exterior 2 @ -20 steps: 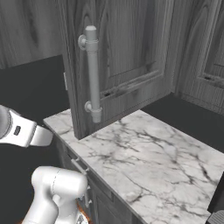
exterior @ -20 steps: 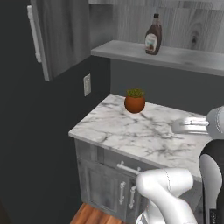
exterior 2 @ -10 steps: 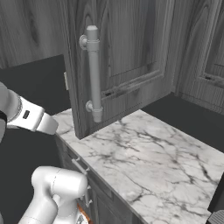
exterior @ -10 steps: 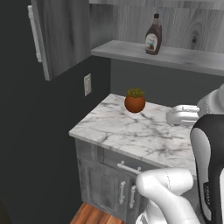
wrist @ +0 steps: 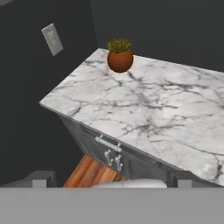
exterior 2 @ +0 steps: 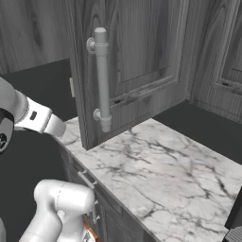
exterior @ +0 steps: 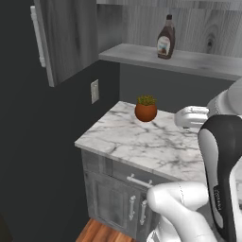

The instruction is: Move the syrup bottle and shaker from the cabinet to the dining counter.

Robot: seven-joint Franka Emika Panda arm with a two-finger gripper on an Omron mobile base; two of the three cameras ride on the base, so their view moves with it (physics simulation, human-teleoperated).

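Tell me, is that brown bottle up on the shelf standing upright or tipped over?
Upright. The syrup bottle stands on its base on the grey shelf of the cabinet, cap pointing straight up.

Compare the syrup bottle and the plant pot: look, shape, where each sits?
The syrup bottle is tall, dark brown and narrow-necked with a pale label; the plant pot is squat, round, orange and holds a small green plant. The bottle stands on the cabinet shelf; the pot sits lower, on the marble worktop. Both are upright and untouched.
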